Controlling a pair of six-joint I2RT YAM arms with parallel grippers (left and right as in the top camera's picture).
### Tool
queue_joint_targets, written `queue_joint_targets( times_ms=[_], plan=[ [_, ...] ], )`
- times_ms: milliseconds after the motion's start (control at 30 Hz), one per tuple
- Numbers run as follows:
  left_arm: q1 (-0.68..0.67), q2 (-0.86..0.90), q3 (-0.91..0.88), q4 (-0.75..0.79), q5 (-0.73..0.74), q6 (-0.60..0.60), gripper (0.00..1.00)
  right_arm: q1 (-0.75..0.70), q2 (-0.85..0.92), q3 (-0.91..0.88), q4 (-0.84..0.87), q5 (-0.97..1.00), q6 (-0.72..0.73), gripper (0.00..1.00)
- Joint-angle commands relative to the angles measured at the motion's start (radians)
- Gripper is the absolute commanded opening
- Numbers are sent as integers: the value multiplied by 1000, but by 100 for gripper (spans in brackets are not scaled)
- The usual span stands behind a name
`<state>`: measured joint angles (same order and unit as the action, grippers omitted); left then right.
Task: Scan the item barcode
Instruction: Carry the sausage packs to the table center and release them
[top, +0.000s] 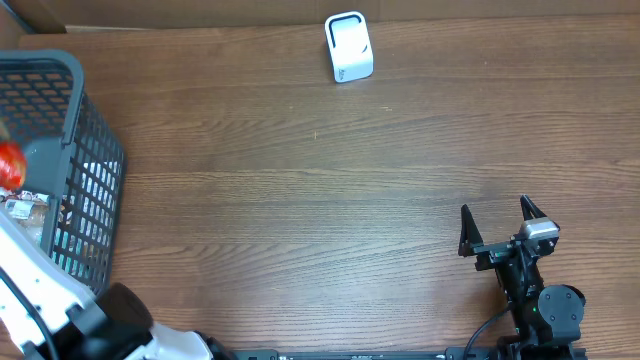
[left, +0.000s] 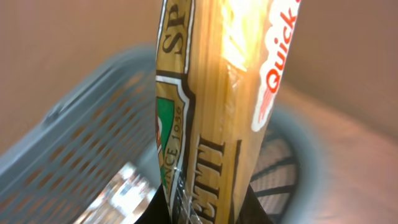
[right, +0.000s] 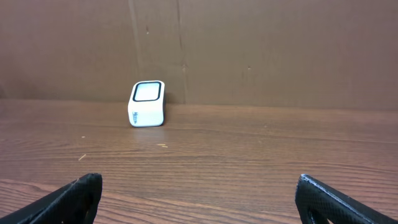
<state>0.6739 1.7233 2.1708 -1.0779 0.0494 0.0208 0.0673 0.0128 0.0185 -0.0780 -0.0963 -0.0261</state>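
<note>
Basket (top: 95, 190) holds packets (left: 124, 186) — left gripper (left: 202, 213) grips spaghetti pack (left: 211, 112) above it.

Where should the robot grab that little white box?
Probably by its two flat side walls, coming low from the front with the open right gripper. The white box stands upright facing it, and its top is a window.

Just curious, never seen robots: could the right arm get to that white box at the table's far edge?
Probably yes: the right gripper stands open and only bare table lies between it and the white box; whether the arm stretches that far, I cannot tell.
</note>
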Motion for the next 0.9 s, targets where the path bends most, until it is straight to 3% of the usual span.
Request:
queue_joint_targets(
  times_ms=[0, 167, 367, 633, 867],
  plan=[
    [-183, -157, 86, 37, 90, -38, 4, 6, -10, -11, 5, 9, -5, 100],
    [-488, -182, 82, -38, 54, -63, 4, 6, -10, -11, 5, 9, -5, 100],
    [-818, -84, 9, -145, -165, -243, 4, 6, -10, -11, 5, 9, -5, 100],
    [-984, 161, -165, -183, -190, -414, 4, 6, -10, -11, 5, 9, -5, 100],
    [-1074, 360, -212, -197, -199, -432, 4, 6, -10, -11, 5, 9, -5, 100]
  ],
)
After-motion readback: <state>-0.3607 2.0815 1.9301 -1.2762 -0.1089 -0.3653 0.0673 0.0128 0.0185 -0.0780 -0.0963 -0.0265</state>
